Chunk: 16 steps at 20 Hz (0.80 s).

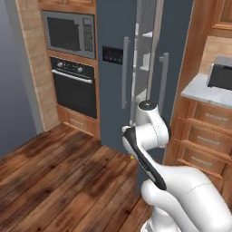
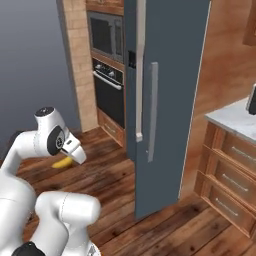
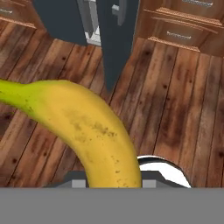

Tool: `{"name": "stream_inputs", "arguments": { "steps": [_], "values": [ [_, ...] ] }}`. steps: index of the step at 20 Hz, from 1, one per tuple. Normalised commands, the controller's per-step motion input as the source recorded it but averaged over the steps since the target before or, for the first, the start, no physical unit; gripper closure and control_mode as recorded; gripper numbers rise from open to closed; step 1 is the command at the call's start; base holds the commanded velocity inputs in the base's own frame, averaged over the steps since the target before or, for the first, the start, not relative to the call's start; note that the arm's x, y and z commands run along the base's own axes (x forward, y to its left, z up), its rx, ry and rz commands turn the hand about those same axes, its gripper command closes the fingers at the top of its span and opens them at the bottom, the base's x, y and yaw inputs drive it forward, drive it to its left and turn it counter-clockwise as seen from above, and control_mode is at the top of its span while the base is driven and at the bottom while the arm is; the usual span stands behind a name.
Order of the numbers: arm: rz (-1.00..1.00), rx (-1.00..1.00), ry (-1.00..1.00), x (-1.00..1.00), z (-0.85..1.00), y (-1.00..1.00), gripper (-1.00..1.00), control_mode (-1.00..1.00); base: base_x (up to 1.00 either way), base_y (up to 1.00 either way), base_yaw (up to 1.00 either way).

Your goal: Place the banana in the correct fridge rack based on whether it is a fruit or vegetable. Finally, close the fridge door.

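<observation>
One curved bright-yellow banana (image 3: 83, 127) clamped in two-finger gripper (image 2: 75, 156) | low over wood floor (image 3: 175, 109) | slate-grey fridge door (image 2: 167, 100) ajar, ahead.

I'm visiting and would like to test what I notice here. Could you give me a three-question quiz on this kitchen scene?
1. True or false: the end effector is shut on the banana.
2. How does the fridge door stand? A) shut flush B) partly open C) lying on the floor
3. Fill in: below the microwave sits a black ____.

Key: 1. True; the banana shows yellow beside the hand in the right base view. 2. B; white shelves show through the gap. 3. Oven.
</observation>
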Motion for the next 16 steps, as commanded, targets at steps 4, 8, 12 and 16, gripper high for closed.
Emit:
{"name": "stream_inputs", "arguments": {
  "steps": [4,8,12,16],
  "values": [
    [0.0,0.0,0.0,0.0,0.0,0.0,1.0,1.0,1.0,1.0,-0.48],
    [0.0,0.0,0.0,0.0,0.0,0.0,1.0,1.0,1.0,1.0,-0.44],
    [0.0,0.0,0.0,0.0,0.0,0.0,1.0,1.0,1.0,1.0,-0.47],
    [0.0,0.0,0.0,0.0,0.0,0.0,1.0,1.0,1.0,1.0,-0.46]
  ]
}}
